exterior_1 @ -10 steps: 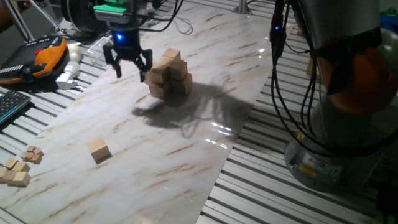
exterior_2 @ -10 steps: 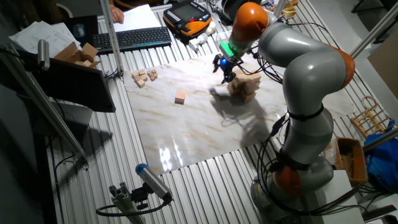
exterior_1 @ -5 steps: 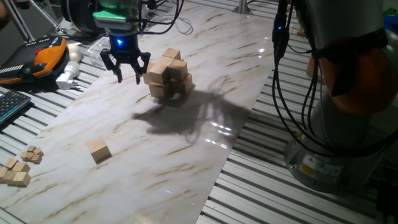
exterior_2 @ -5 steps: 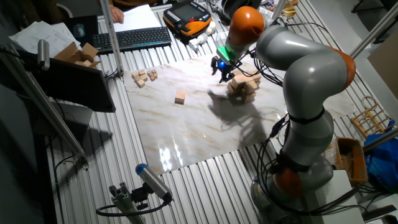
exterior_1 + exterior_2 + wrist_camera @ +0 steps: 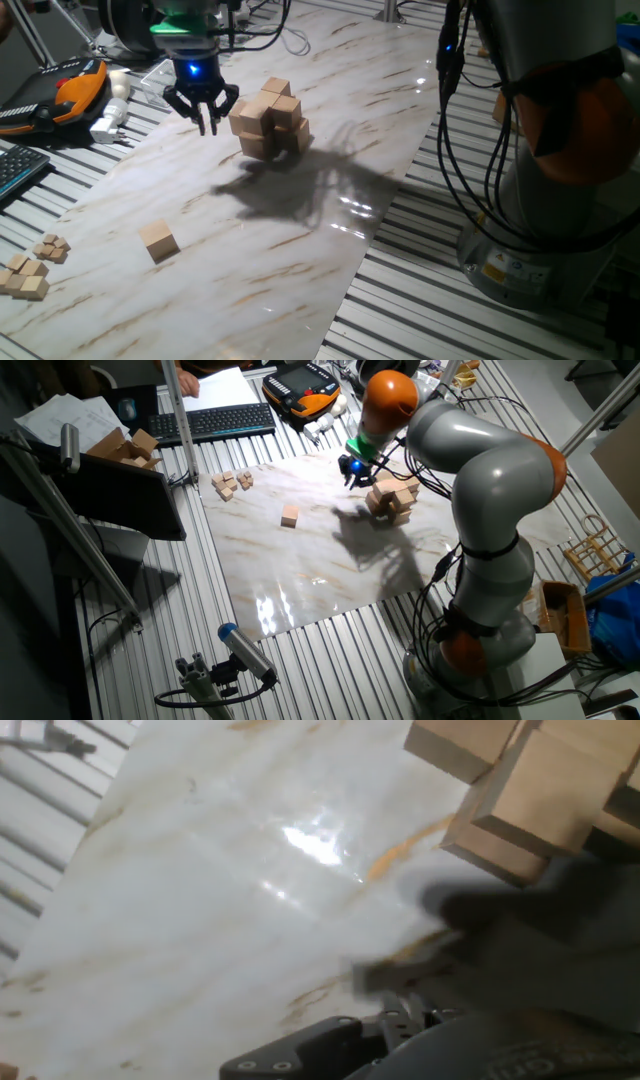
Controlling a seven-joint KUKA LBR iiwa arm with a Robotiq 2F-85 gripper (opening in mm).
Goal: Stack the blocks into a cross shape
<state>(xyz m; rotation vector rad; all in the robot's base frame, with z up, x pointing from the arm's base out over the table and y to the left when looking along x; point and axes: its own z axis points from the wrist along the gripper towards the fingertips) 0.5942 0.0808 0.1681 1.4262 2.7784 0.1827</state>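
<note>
While gripper (image 5: 204,120) hangs empty, fingers nearly pressed together, beside stack (image 5: 268,120) on marble board (image 5: 300,240), loose block (image 5: 158,240) sits well apart on open board. Advice: spread fingers before descent, centre over block, grip square faces, avoid brushing stack.

Dim fixed views, glare on marble board (image 5: 330,215), hand view blurred
</note>
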